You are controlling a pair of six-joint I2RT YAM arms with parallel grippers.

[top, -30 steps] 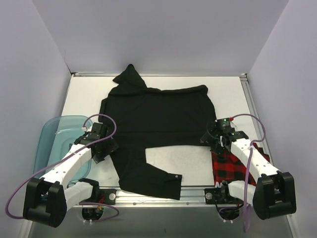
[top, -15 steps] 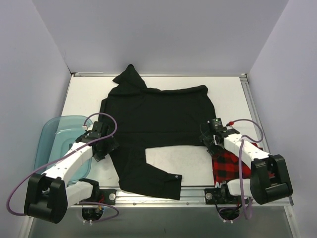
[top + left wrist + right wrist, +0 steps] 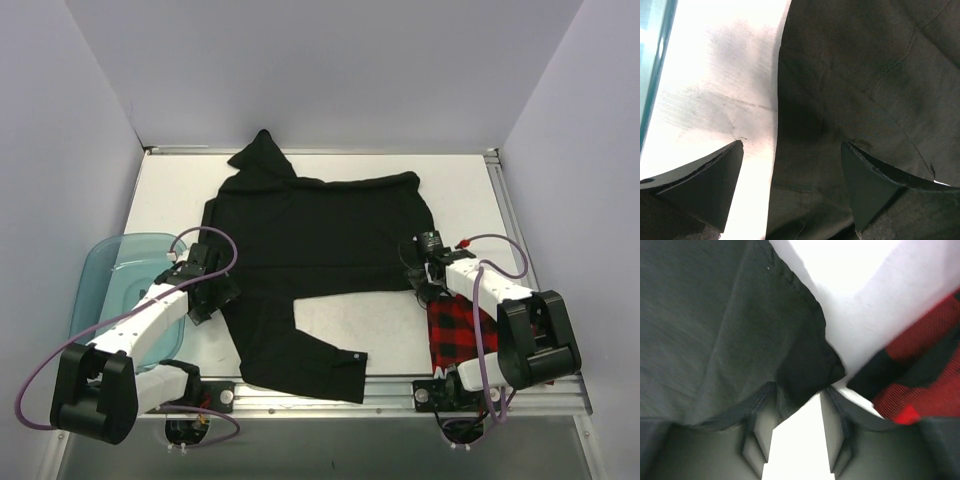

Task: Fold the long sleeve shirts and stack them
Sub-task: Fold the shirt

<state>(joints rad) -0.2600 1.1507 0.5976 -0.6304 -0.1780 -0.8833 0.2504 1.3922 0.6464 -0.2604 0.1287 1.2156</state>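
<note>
My L gripper [image 3: 791, 145] is wide open over the black shirt [image 3: 320, 235] edge. R gripper [image 3: 799, 390] at its corner, can't tell if pinched.

Table [image 3: 460, 190]: white, closed in by pale walls at the back and on both sides.
Black shirt [image 3: 320, 235]: spread flat mid-table. One sleeve is bunched toward the far edge, and the other runs to the near edge, with a small pale dot at its cuff.
Check shirt [image 3: 458, 325]: red and black, near right corner, partly under the right arm, just beside the black shirt's corner.
Tub [image 3: 110, 270]: translucent teal, at the left edge, partly under the left arm.
Left hand [image 3: 218, 295]: at the black shirt's left edge.
Right hand [image 3: 420, 283]: at the black shirt's near right corner, between the two shirts.
</note>
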